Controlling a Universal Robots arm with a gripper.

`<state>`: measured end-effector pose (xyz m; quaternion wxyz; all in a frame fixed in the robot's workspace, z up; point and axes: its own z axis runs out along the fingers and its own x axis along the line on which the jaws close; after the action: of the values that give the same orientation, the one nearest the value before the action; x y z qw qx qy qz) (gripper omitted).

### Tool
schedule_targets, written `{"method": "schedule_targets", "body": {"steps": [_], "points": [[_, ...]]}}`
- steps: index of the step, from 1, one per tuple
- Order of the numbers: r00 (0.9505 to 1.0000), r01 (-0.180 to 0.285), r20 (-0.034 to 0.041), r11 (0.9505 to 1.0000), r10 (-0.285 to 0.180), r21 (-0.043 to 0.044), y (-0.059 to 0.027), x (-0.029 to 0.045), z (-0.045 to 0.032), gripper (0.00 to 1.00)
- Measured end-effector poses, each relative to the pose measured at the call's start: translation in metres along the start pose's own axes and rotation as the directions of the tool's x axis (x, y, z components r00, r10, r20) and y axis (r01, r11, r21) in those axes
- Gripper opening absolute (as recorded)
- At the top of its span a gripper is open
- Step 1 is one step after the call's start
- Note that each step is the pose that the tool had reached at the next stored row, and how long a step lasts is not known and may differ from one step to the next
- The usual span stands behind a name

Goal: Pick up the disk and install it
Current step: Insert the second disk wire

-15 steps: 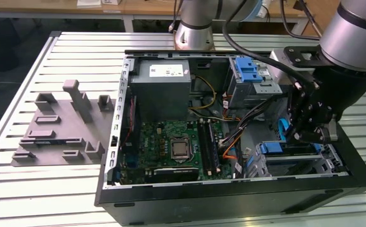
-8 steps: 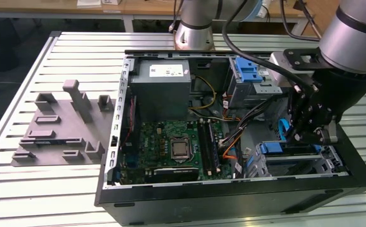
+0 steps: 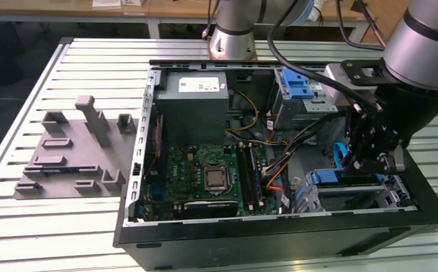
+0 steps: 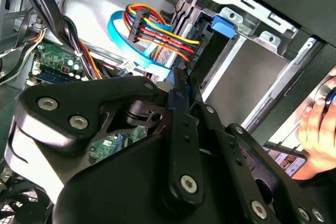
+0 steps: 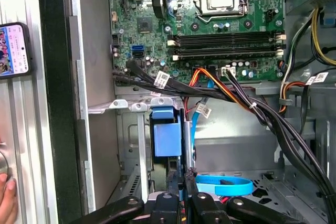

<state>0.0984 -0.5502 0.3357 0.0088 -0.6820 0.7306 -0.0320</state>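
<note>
A person's hand [image 4: 317, 124] and a phone [image 5: 14, 49] are cut off at picture edges.

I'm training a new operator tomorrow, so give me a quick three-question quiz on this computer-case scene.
1. True or false: the claw is down inside the open computer case, by the drive cage.
2. What lies on the slatted table outside the case, at the exterior view's left? A) a keyboard B) a grey moulded block C) a monitor
3. In the first wrist view, what colour is the flat cable looped near the claw?

Key: 1 true; 2 B; 3 blue.
</note>
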Motion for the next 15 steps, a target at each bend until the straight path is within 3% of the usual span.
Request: {"method": "schedule_targets", "body": {"steps": [15], "points": [[1.0,0.0,0.0042,1.0,0.0,-0.0003,-0.0021,0.0026,0.0021,0.16]]}}
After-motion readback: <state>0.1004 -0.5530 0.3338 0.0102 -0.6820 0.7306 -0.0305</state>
